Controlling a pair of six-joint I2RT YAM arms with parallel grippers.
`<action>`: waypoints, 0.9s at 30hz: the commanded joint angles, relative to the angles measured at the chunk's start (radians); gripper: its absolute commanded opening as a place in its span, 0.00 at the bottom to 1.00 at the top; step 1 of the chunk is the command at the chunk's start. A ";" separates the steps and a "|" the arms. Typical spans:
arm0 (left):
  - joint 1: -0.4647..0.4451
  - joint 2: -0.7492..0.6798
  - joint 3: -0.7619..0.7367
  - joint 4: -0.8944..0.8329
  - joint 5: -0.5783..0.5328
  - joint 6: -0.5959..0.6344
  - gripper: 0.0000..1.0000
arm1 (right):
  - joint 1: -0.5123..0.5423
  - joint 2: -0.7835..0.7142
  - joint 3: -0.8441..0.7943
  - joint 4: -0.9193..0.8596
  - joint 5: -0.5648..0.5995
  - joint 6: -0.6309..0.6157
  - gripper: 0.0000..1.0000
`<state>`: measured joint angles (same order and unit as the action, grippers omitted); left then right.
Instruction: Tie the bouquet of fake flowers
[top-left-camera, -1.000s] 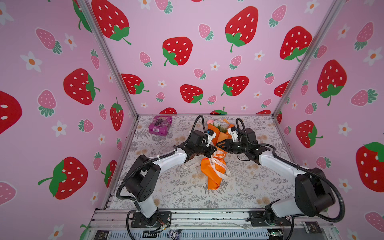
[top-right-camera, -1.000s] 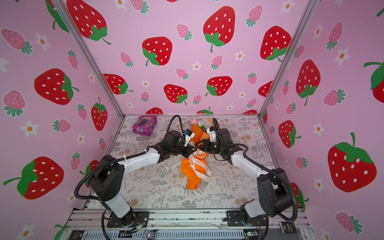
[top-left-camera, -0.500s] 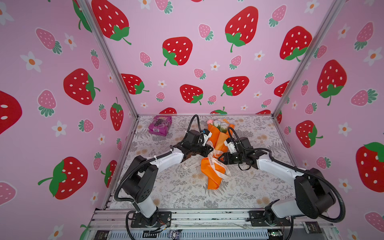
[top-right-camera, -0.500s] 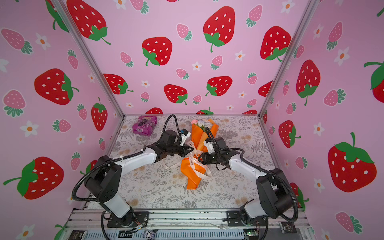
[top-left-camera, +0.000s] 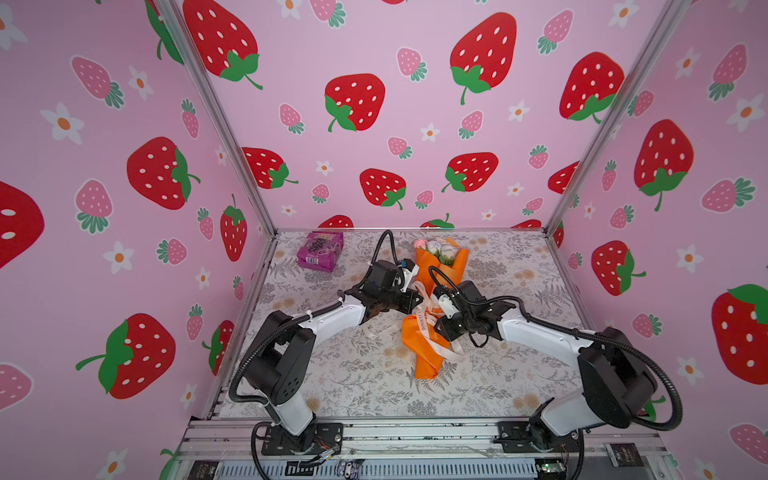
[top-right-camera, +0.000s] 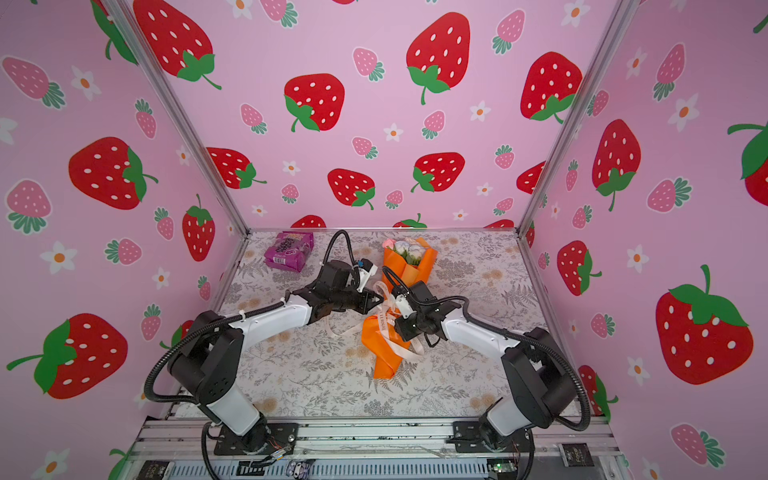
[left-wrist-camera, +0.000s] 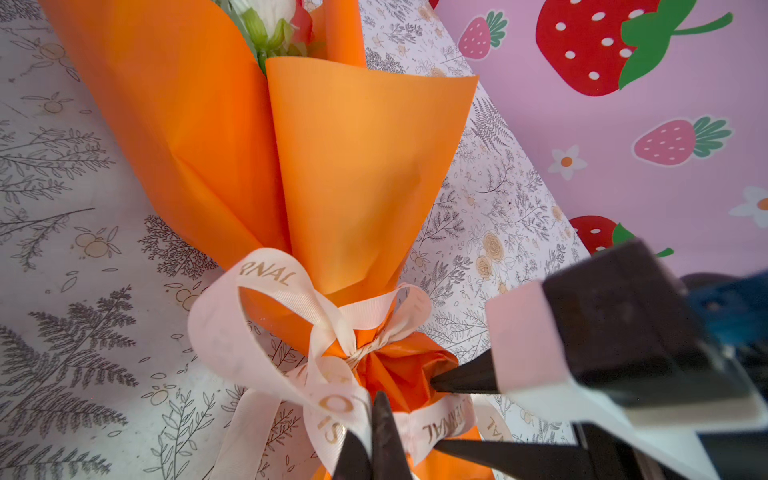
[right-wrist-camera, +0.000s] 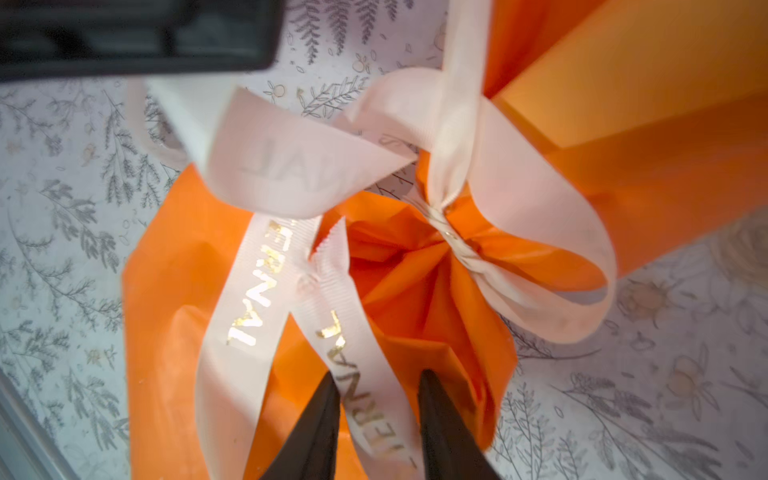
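At the bouquet (top-left-camera: 417, 332), closed left fingers (left-wrist-camera: 386, 436) pinch ribbon (left-wrist-camera: 266, 299); half-open right fingers (right-wrist-camera: 440, 424) straddle its tail (right-wrist-camera: 361, 374): a tug could unknot it.

A purple snack packet (top-left-camera: 320, 251) lies on the floral-printed table (top-left-camera: 374, 386) near the strawberry-papered back wall (top-left-camera: 374, 166)

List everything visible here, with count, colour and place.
bouquet of fake flowers: one, orange wrap, pink and white heads, mid-table.
ribbon: one, cream, gold letters, looped around the bouquet.
snack packet: one, purple, table's far left corner.
table: one, grey floral print, under everything.
walls: three, pink with strawberries, around the table.
arms: two, white and black, from the near edge.
left claw: one, black, shut on the ribbon.
right claw: one, black, open astride a ribbon tail.
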<state>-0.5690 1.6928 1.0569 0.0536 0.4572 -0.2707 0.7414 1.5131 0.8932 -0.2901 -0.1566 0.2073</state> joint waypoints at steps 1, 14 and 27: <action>0.008 -0.018 -0.005 0.001 0.025 -0.011 0.01 | 0.001 -0.009 0.021 -0.032 0.063 -0.006 0.23; 0.011 -0.024 -0.019 -0.004 0.031 -0.001 0.01 | -0.136 -0.300 -0.106 -0.121 0.301 0.312 0.08; 0.011 -0.042 -0.023 -0.047 0.032 0.046 0.01 | -0.421 -0.365 -0.200 -0.017 -0.115 0.265 0.50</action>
<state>-0.5625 1.6756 1.0428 0.0227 0.4728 -0.2455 0.2859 1.1809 0.6846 -0.3603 -0.1394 0.5175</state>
